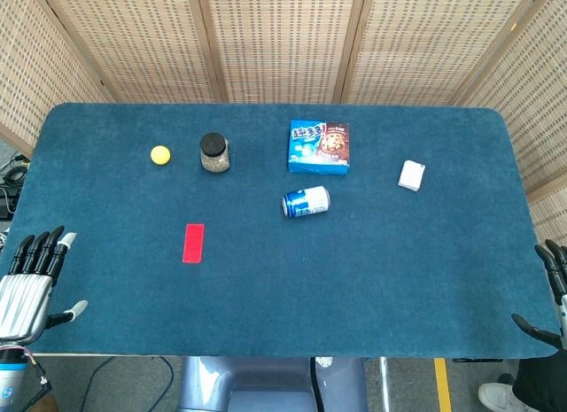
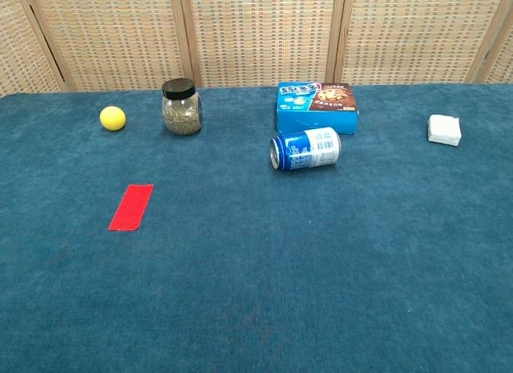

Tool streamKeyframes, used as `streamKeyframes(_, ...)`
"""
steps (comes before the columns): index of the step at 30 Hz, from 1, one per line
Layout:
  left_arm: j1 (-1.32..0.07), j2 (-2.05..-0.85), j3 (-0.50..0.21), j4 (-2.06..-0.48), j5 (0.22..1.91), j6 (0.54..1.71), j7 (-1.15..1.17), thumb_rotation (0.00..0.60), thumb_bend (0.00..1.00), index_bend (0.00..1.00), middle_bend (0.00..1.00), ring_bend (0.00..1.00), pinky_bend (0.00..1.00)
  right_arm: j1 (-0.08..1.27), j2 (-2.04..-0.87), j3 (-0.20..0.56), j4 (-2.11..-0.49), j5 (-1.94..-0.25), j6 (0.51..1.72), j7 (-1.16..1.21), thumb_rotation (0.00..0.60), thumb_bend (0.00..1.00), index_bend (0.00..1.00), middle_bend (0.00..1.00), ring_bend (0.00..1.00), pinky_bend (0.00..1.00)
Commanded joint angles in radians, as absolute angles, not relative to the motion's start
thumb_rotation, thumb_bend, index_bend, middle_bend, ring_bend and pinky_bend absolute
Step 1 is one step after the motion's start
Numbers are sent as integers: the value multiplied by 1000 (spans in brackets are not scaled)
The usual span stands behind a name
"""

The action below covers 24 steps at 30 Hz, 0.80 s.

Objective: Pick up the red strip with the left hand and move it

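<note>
I have my left hand (image 1: 28, 283) at the near left edge of the surface (image 1: 372, 279), fingers spread, holding nothing. The red strip (image 1: 193, 243) lies flat on the cloth, up and to the right of that hand, well apart from it and untouched. I judge the task not begun: reach, pick-up and move all remain. My right hand (image 1: 551, 297) is cut off at the frame's edge; it appears open and empty, though I cannot be sure.

Count: one red strip, one yellow ball (image 1: 159, 155), one jar (image 1: 214, 152), one box (image 1: 319, 147), one can on its side (image 1: 306, 201), one white block (image 1: 411, 174).
</note>
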State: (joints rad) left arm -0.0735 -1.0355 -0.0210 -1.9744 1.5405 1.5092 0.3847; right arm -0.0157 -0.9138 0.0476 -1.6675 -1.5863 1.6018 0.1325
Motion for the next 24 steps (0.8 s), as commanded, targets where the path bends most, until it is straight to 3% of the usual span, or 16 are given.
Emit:
streamKeyframes(1, -75, -1035, -21, -1974, 1538, 1505, 383, 600, 0, 0, 0, 0, 0, -16, -913, 48, -1667, -1584, 1603, 135, 600, 0, 0, 0, 0, 0)
streamKeyframes(9, -124, -1042, -48, -1956, 1484, 1429, 371, 600, 0, 0, 0, 0, 0, -15, -912, 48, -1669, -1578, 1597, 140, 600, 0, 0, 0, 0, 0)
streamKeyframes(14, -249, -1114, -100, -1853, 1433, 1261, 321, 600, 0, 2, 0, 0, 0, -9, -913, 52, -1671, -1565, 1583, 137, 600, 0, 1, 0, 0, 0)
streamKeyframes(16, -326, -1198, -128, -1736, 1439, 1184, 277, 600, 0, 65, 0, 0, 0, -2, -915, 58, -1668, -1544, 1566, 137, 600, 0, 2, 0, 0, 0)
streamKeyframes(18, -376, -1277, -139, -1633, 1446, 1141, 248, 600, 0, 235, 0, 0, 0, 2, -916, 61, -1665, -1528, 1552, 136, 600, 0, 3, 0, 0, 0)
streamKeyframes(20, -404, -1327, -143, -1567, 1442, 1114, 223, 600, 1, 333, 0, 0, 0, 6, -919, 63, -1661, -1517, 1541, 136, 600, 0, 3, 0, 0, 0)
streamKeyframes(24, -452, -1424, -141, -1448, 1406, 1053, 223, 600, 55, 372, 0, 0, 0, 12, -925, 66, -1652, -1500, 1523, 140, 600, 0, 2, 0, 0, 0)
